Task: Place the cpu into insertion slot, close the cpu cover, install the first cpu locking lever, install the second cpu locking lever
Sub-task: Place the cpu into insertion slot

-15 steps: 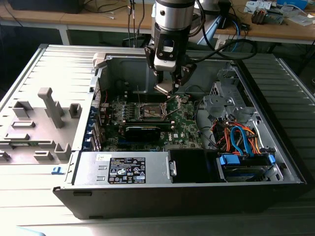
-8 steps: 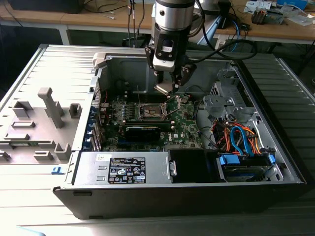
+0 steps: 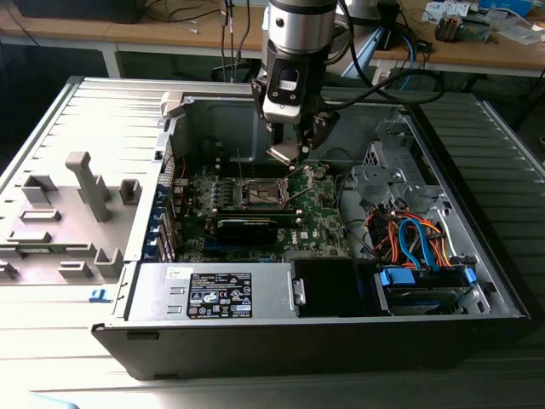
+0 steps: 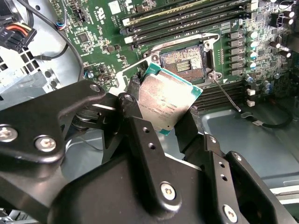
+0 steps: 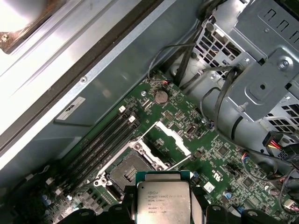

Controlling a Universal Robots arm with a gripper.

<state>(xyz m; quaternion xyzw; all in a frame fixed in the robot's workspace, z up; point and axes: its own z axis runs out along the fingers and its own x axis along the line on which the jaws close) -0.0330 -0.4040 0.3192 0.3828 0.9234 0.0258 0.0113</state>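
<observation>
1. The two black fingers (image 4: pixel 140 135) of the gripper (image 4: pixel 159 109) are drawn in narrow and pinch the cpu (image 4: pixel 170 100) by two opposite edges. Its silvery-grey top shows in both wrist views, and in the second wrist view it hangs tilted.
2. The cpu is in the air above the green board (image 5: pixel 224 158), close to the insertion slot (image 5: pixel 128 173) but not touching it.
3. The insertion slot lies open, with its dark centre bare inside the shiny metal rim.
4. The cpu cover (image 5: pixel 174 136) is swung up off the slot and stands as a silver frame just beside it.
5. A thin metal lever (image 4: pixel 225 95) slants away from one corner of the slot, across the board.
6. Long black memory slots (image 5: pixel 100 140) run along the far side of the slot.
7. Beyond the board sits a grey metal drive cage (image 5: pixel 261 70), with dark cables looping past it.
8. In the exterior view, orange and blue cables (image 3: pixel 413 239) lie bunched at the exterior view's right of the board.
9. In that view the grey power supply box (image 3: pixel 213 294), with its black label, lies along the front wall of the open computer case (image 3: pixel 281 345).
10. The case rests on a ribbed grey desk (image 3: pixel 60 358). A grey plastic fixture (image 3: pixel 81 200) stands on that desk at the exterior view's left.
11. Farthest back, behind the arm, a wooden desk (image 3: pixel 128 36) carries loose cables.
</observation>
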